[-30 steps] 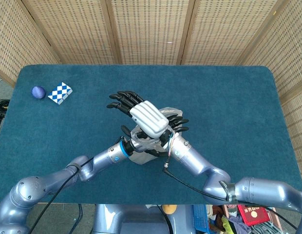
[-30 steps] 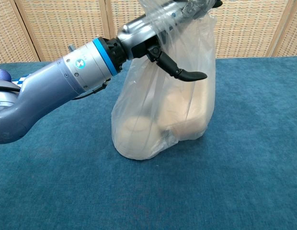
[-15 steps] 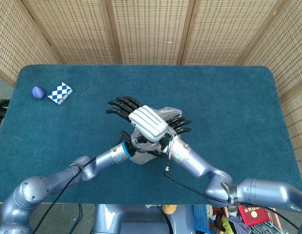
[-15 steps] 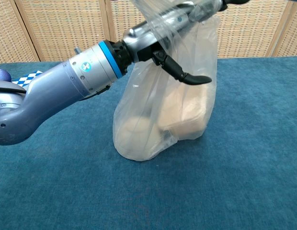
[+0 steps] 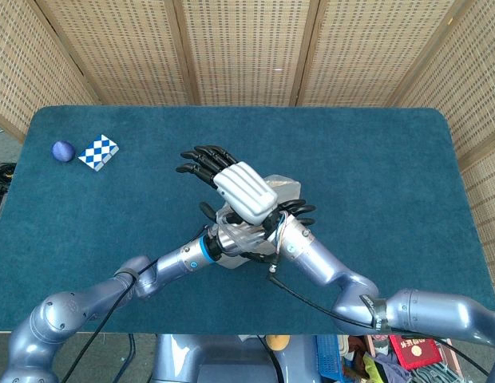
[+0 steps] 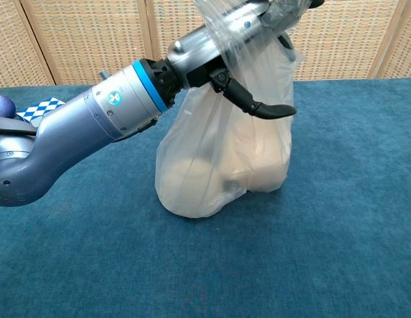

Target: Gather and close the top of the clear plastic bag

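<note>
The clear plastic bag [image 6: 222, 169] stands mid-table with pale rounded items inside; in the head view only a bit of the bag [image 5: 284, 186] shows past the hands. My left hand [image 6: 219, 50] holds the bunched top, plastic wrapped over it, its thumb sticking out below. The left hand [image 5: 235, 237] lies under my right hand [image 5: 243, 194], with dark fingertips [image 5: 297, 212] showing on the right. The right hand is held flat above the left hand and the bag, fingers stretched out toward the far left. The chest view does not clearly show the right hand.
A blue ball [image 5: 63, 150] and a blue-and-white checkered block [image 5: 98, 151] lie at the table's far left; the block [image 6: 41, 109] also shows in the chest view. Wicker screens [image 5: 247, 48] stand behind the blue table [image 5: 391, 175].
The bag's upper right side has drawn in and its neck is narrower. Both hands shifted slightly over the bag; the bag's base stayed in place.
</note>
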Robot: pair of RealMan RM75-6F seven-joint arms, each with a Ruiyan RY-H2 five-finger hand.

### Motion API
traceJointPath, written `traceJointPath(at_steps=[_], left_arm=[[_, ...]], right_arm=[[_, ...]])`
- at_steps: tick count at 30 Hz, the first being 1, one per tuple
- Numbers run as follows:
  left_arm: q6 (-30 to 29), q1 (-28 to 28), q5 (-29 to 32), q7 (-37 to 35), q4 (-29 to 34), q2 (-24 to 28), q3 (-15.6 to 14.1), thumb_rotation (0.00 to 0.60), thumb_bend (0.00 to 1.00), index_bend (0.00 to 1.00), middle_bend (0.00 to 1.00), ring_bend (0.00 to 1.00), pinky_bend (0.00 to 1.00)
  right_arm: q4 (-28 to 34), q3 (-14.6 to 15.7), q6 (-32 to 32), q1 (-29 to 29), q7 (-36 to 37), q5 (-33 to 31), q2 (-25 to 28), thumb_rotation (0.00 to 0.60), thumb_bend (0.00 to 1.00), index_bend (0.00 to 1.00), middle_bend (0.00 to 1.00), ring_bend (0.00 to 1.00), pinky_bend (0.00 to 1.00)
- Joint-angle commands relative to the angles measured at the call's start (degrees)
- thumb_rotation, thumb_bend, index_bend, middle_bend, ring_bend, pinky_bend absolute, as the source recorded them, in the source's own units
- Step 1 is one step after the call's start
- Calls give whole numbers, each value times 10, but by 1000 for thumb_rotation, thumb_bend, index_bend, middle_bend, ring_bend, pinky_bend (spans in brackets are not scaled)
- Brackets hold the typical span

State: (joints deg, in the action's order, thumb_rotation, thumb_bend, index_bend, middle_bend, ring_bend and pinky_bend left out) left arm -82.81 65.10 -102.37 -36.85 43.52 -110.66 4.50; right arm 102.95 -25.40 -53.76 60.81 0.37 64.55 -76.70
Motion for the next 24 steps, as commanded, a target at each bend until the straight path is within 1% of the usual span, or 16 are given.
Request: traceJointPath(at_steps=[1,3,4,6,7,8,9,10,12,13,14,16,21,22,23,24], left_arm=[[-3,-3,1,-1,-3,-2,-2,600,275,0,0,0,257],[-4,-3,-3,1,-1,0,-8,600,257,0,0,0,144],[-5,-3,-5,0,1,1,-10,600,249,0,0,0,127],[-10,-1,-11,-5,5,4,-14,600,263,0,0,2,220],[-13,0,-13,-7,6,5,-15,600,286,0,0,6,320],[-16,0,-14,-7,6,5,-15,600,310,0,0,10,399],[-20,0,-14,-5,6,4,-14,600,320,0,0,12,426],[-22,0,-13,-3,5,2,-13,600,328,0,0,11,416],[-23,-1,-13,-3,5,0,-14,600,325,0,0,4,271],[-23,-1,-14,-3,4,0,-15,600,315,0,0,1,168],[-23,0,-16,-3,3,0,-17,600,302,0,0,0,98],[-21,1,-18,-3,0,0,-20,600,290,0,0,0,72],[-17,2,-7,-5,-5,-7,-12,600,288,0,0,0,61],[-16,3,-6,-5,-6,-7,-11,600,287,0,0,0,60],[-14,5,-5,-4,-7,-8,-10,600,285,0,0,0,59],[-10,7,-2,-1,-9,-10,-7,600,284,0,0,0,60]], right_arm=[[-1,0,0,1,0,-1,-2,600,560,166,121,0,61],[-3,1,0,2,0,-2,-3,600,559,166,121,0,61],[-4,1,-1,2,0,-2,-4,600,560,166,121,0,61],[-5,1,-1,3,1,-3,-6,600,560,167,122,0,61],[-6,1,-1,3,1,-3,-6,600,559,167,122,0,61],[-7,1,-1,4,1,-3,-7,600,558,167,121,0,61],[-8,1,-1,4,2,-3,-8,600,559,166,121,0,61],[-8,2,-1,5,3,-3,-8,600,558,167,121,0,60],[-8,2,-1,5,3,-2,-9,600,559,166,122,0,61],[-8,2,-1,5,4,-2,-9,600,559,166,122,0,61],[-6,1,-2,5,7,-2,-9,600,560,167,123,0,61],[-1,-3,-2,3,17,-5,-9,600,561,169,125,0,61],[17,-1,6,-1,29,-4,2,600,556,169,129,0,60],[20,0,7,-2,31,-3,4,600,494,153,129,0,60],[24,1,10,-3,35,0,6,600,337,106,119,0,60],[33,6,17,-5,38,6,14,600,225,72,101,0,58]])
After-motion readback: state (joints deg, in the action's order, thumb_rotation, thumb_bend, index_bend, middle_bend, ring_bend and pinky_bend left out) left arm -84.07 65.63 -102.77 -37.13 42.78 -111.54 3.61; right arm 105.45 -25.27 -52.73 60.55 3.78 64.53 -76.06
